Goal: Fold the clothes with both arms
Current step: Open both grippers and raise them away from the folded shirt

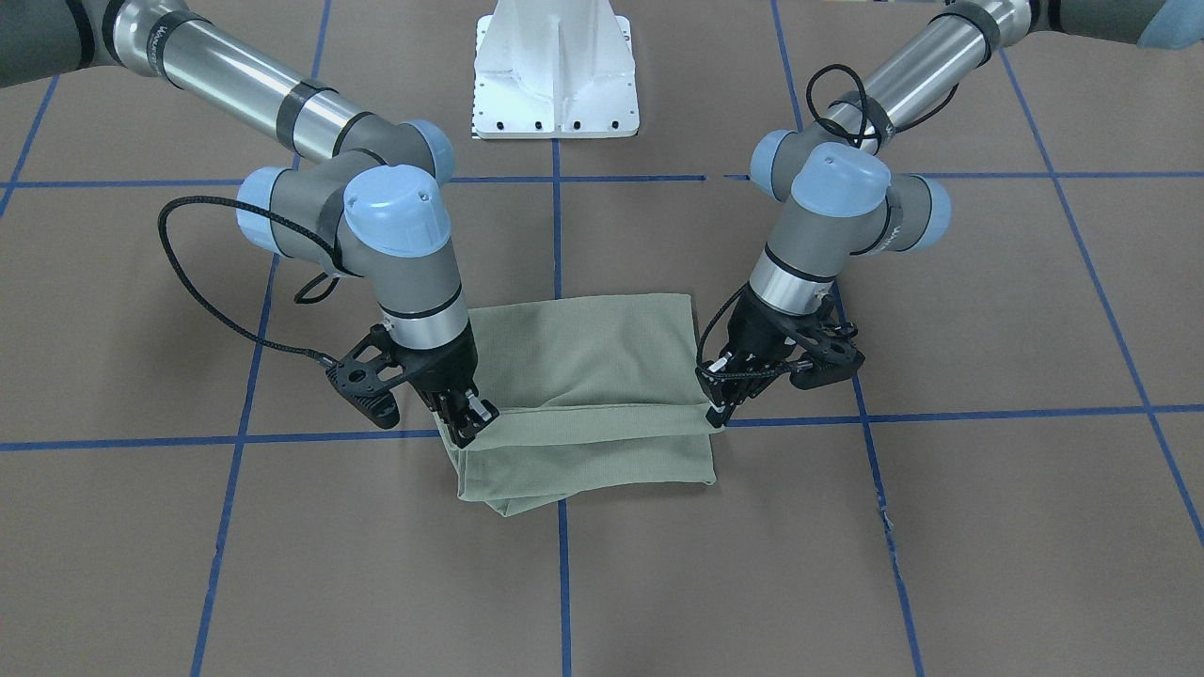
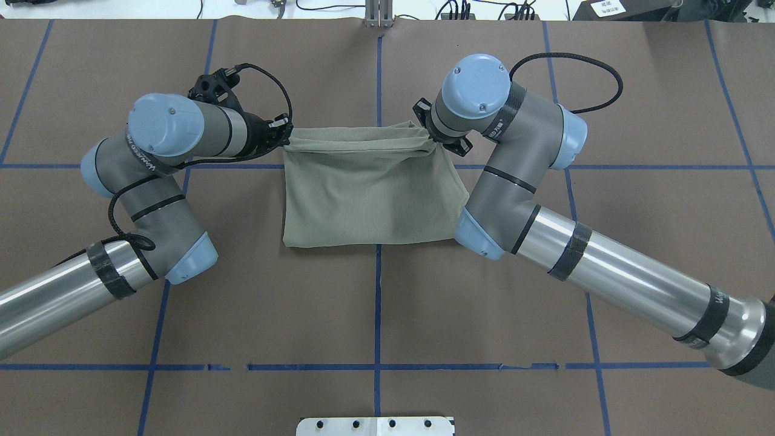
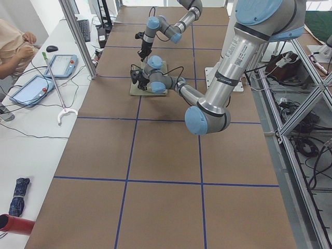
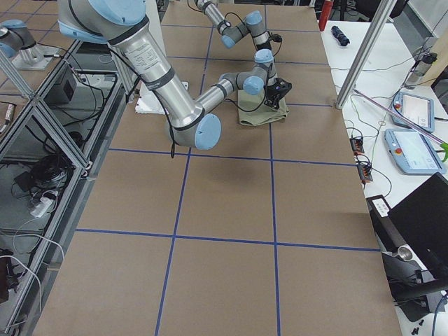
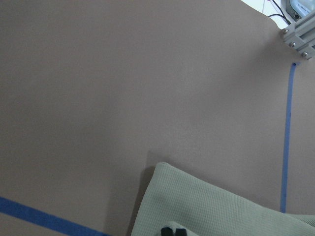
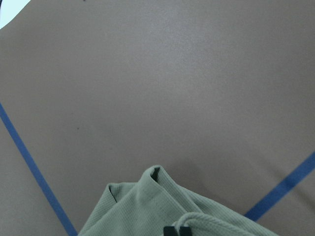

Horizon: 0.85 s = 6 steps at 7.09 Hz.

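Note:
The sage-green shirt [image 1: 588, 376] lies folded into a rectangle at the table's middle, also seen in the overhead view [image 2: 369, 194]. Its edge far from the robot is raised and held taut between both grippers. My left gripper [image 1: 720, 409] is shut on one corner of that edge [image 2: 284, 133]. My right gripper [image 1: 470, 423] is shut on the other corner [image 2: 433, 138]. In the left wrist view the fingertips [image 5: 173, 231] pinch the knit cloth [image 5: 211, 206]. In the right wrist view the fingertips [image 6: 176, 231] pinch bunched layers [image 6: 147, 201]. Hang tag and logo are hidden.
The white pedestal base [image 1: 555, 75] stands at the robot's side of the brown table. Blue tape lines [image 2: 378, 303] grid the table. In the exterior left view a side table with tablets [image 3: 65, 65] and an operator [image 3: 13, 46] lies beyond the far edge.

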Available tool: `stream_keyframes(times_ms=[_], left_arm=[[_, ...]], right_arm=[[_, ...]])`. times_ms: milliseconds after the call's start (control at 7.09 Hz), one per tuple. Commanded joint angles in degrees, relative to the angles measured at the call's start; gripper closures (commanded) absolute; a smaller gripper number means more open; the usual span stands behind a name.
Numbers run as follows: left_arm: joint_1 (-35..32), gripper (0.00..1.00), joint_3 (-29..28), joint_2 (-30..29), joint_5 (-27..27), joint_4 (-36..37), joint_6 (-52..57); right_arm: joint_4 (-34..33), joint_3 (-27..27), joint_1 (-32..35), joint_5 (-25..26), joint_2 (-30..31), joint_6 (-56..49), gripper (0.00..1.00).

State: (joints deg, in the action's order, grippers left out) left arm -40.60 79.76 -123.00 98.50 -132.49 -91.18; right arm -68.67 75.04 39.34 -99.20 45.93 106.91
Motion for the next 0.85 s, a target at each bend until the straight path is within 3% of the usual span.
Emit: stream_keyframes(times_ms=[0,141,423,564,706], left_arm=[[-1.49,0.36,-5.73,-2.16,-1.82,-2.59,6.94],[-2.8,0.35,-5.93,-2.16,-1.82,-2.59,9.85],[-4.04,0.35,-6.28,-1.99,-1.56,-2.59,12.85],[-5.35,0.36,-6.19,-1.64,-1.21,-2.59,18.44],[-7.89,0.37,-6.19,-1.11,2.97,-2.59,23.54]], right_arm=[[6.79,-6.47,1.7,-0.73,-0.49,-6.84,0.0],[6.79,-7.09,3.01,-1.17,-0.58,-17.77,0.0],[6.79,-8.4,7.39,-3.18,0.3,-23.55,0.0],[6.88,-8.07,9.94,-6.85,2.3,-28.99,0.0],[6.44,-7.11,13.45,-12.63,4.32,-32.0,0.0]])
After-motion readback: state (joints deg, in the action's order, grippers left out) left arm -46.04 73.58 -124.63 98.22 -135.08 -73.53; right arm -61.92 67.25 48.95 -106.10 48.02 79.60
